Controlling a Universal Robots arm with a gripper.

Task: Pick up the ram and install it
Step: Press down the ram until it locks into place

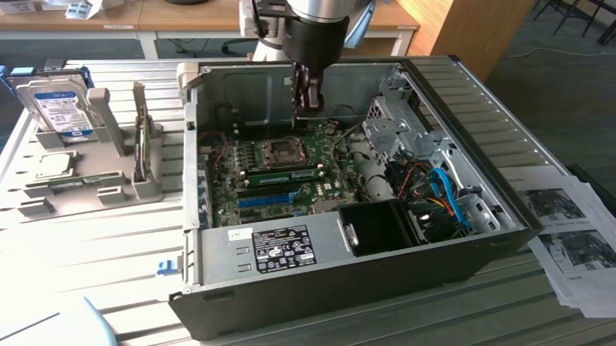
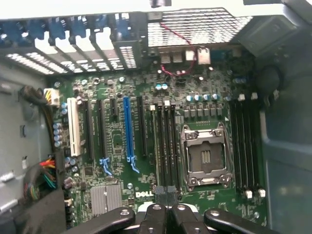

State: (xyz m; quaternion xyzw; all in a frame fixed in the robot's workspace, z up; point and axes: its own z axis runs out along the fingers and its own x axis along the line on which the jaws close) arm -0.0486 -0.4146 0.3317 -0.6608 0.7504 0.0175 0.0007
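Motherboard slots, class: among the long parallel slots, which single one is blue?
The blue slot, flanked by black slots. The only other coloured one is the white slot.

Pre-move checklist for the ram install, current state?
1. Pincer shut, nothing between its fingers: ok.
2. Ram in the slot beside the CPU socket: ok.
3. Ram fully seated, end latches closed: cannot tell.
4. Pincer clear of the case walls, above the motherboard: ok.
5. Red cable clear of the memory slots: ok.
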